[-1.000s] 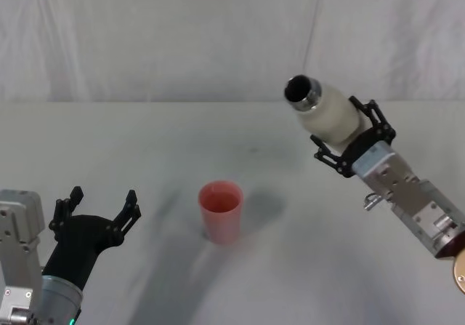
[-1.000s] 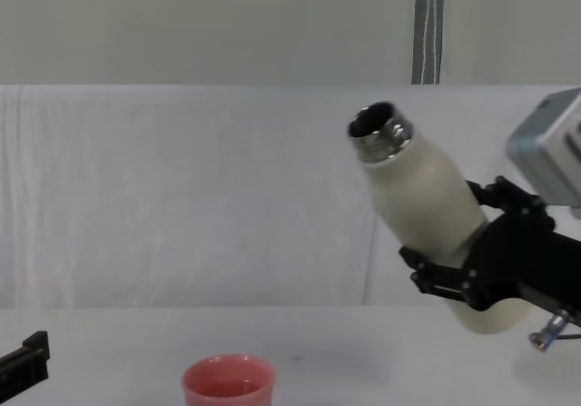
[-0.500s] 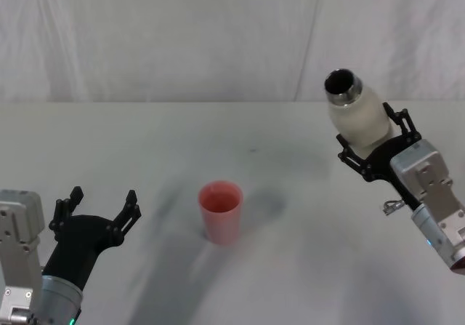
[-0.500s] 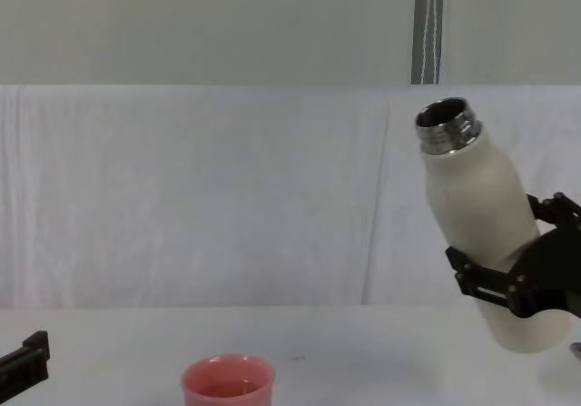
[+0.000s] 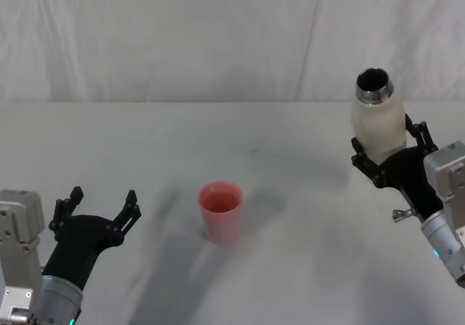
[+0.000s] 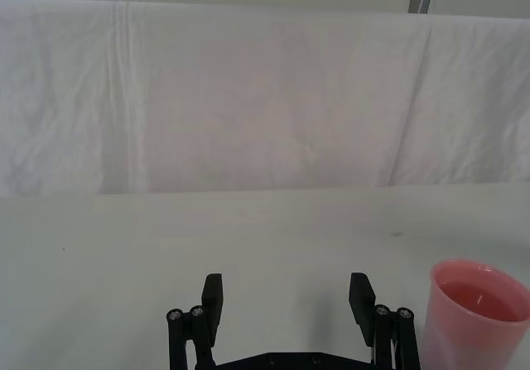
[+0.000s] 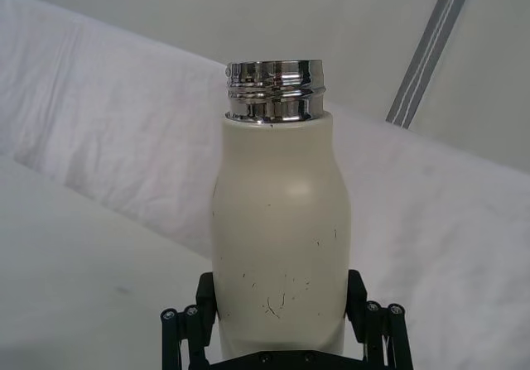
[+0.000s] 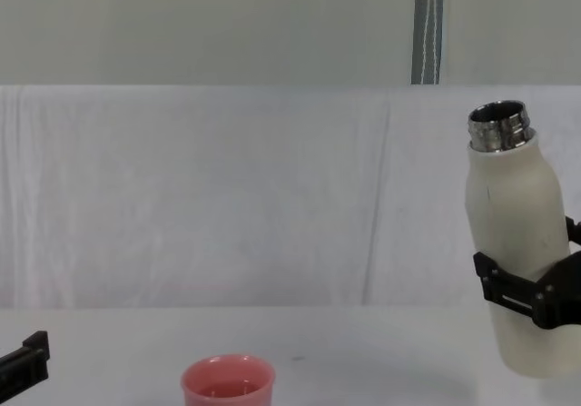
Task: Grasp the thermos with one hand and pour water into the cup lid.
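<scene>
The cream-white thermos [image 5: 378, 121] with its open steel neck stands nearly upright at the right of the table, a slight lean to the left, held above the surface. My right gripper [image 5: 392, 158] is shut around its lower body; the chest view shows the thermos [image 8: 517, 261] gripped by black fingers [image 8: 508, 290], and the right wrist view shows the thermos [image 7: 280, 229] close up. The pink cup lid [image 5: 220, 210] stands at the table's middle, well to the left of the thermos, also as cup lid [image 8: 228, 383] and cup lid [image 6: 478, 316]. My left gripper [image 5: 98, 209] rests open at the near left.
A white cloth backdrop [image 5: 182, 34] hangs behind the grey-white table [image 5: 290, 267]. A grey pole [image 8: 427, 24] stands behind the cloth at the right.
My right gripper has carried the thermos to the right, away from the cup lid, and turned it from a strong leftward tilt to nearly upright. The left arm has not moved.
</scene>
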